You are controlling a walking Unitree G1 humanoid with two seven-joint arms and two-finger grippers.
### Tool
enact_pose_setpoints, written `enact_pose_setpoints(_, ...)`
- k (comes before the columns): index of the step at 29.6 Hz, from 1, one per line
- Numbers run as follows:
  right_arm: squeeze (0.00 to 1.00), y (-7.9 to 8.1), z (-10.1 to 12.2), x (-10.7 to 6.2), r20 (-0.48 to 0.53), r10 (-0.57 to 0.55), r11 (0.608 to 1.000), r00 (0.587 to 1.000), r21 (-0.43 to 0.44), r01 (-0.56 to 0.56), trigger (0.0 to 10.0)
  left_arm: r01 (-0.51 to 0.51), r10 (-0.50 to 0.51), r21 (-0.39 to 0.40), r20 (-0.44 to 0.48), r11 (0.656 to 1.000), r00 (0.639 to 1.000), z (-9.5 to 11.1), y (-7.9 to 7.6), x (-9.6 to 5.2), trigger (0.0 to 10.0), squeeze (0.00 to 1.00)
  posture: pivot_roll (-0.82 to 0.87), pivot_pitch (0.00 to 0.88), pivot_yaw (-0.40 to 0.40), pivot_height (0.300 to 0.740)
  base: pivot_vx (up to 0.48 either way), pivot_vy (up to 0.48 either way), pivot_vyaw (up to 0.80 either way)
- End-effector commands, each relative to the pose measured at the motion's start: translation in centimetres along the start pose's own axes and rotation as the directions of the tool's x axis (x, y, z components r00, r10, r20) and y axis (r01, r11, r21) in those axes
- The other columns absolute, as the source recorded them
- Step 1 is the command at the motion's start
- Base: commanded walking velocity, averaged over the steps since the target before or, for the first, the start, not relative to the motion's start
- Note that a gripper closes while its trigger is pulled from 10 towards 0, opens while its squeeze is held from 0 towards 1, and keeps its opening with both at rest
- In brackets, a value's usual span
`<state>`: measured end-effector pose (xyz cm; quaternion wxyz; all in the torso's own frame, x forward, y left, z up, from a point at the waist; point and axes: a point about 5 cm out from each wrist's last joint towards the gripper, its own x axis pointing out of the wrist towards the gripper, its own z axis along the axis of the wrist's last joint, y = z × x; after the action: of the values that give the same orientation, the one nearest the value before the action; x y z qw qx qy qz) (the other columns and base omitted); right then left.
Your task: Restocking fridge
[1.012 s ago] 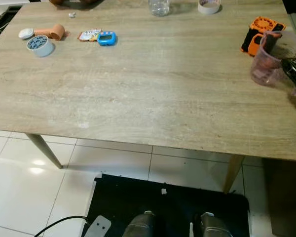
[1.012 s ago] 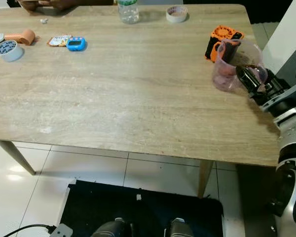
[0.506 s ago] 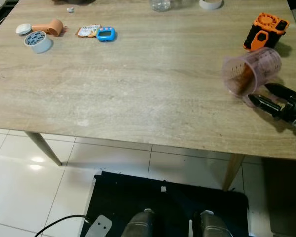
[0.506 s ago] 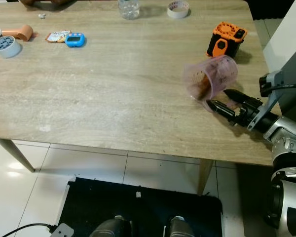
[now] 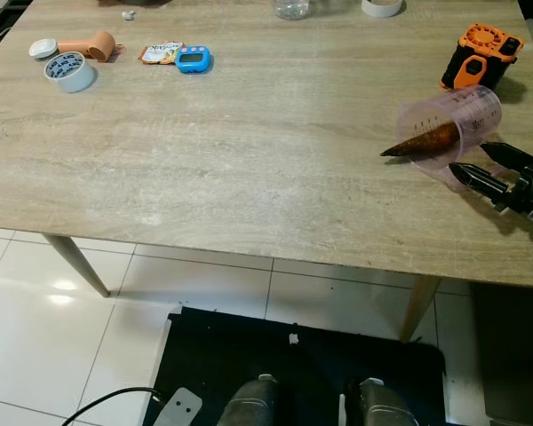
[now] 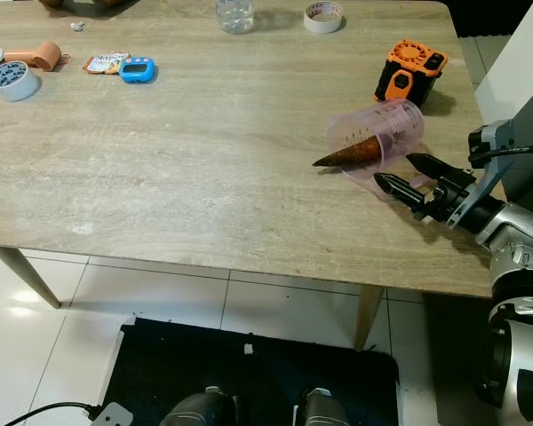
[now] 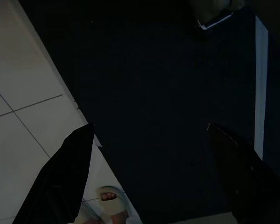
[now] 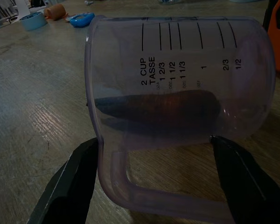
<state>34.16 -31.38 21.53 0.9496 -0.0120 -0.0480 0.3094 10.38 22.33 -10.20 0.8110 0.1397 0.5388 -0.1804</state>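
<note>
Left eye view, from the far left of the counter point(image 5: 249, 151): a roll of tape point(image 5: 68, 69), a small orange thing, a blue timer point(image 5: 194, 59), all well apart from the action. Over on the right, the measuring cup point(image 5: 451, 126) now lies on its side; half a second ago it was tipped with the carrot deep inside, and a second ago it was upright in the right pincer point(image 5: 480, 169). Now only the carrot's tip pokes out, pointing across the wood. The right pincer stands spread wide just to the right of the cup, on its near side, holding nothing. I'd say the carrot is freed for a grab and a trip to the fridge.

Right wrist view adds the cup's printed scale and the carrot's thick end inside, handle lying on the wood between the fingers. Left wrist view shows the left pincer point(image 7: 154, 177) hanging wide over a dark mat and pale tiles.
</note>
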Motion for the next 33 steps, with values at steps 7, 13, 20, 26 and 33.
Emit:
enact_pose_setpoints(7, 0.00, 1.0, 0.5, 1.4, 0.048, 0.068, 0.997, 0.997, -0.030, -0.067, 10.0, 0.026, -0.027, -0.019, -0.041, 0.999, 0.999, -0.9, -1.4, 0.2, 10.0, 0.00, 0.08, 0.244, 0.044, 0.740, 0.000, 0.000, 0.00)
enact_pose_setpoints(13, 0.00, 4.2, 0.3, 4.7, 0.104, 0.225, 0.974, 0.969, -0.035, -0.223, 10.0, 0.028, -0.029, -0.023, -0.041, 0.999, 0.999, -0.6, -1.8, 0.4, 10.0, 0.00, 0.06, 0.235, 0.031, 0.740, 0.000, 0.000, 0.00)
enact_pose_setpoints(20, 0.00, 6.6, 0.6, 6.7, 0.117, 0.343, 0.939, 0.932, -0.049, -0.340, 10.0, 0.037, -0.038, -0.027, -0.038, 0.999, 0.999, -0.3, -2.4, 0.7, 10.0, 0.00, 0.05, 0.229, 0.017, 0.740, 0.000, 0.000, 0.00)
enact_pose_setpoints(26, 0.00, 8.1, 1.0, 8.1, 0.099, 0.392, 0.918, 0.914, -0.102, -0.383, 10.0, 0.043, -0.045, -0.036, -0.033, 0.998, 0.998, 0.0, -3.0, 0.9, 10.0, 0.00, 0.04, 0.224, 0.000, 0.740, 0.000, 0.000, 0.00)
enact_pose_setpoints(33, 0.00, 8.8, 1.1, 8.3, -0.031, 0.352, 0.903, 0.935, -0.252, -0.349, 10.0, 0.048, -0.050, -0.049, -0.032, 0.998, 0.998, 0.0, -3.5, 1.0, 10.0, 0.00, 0.03, 0.222, -0.012, 0.740, 0.000, 0.000, 0.00)
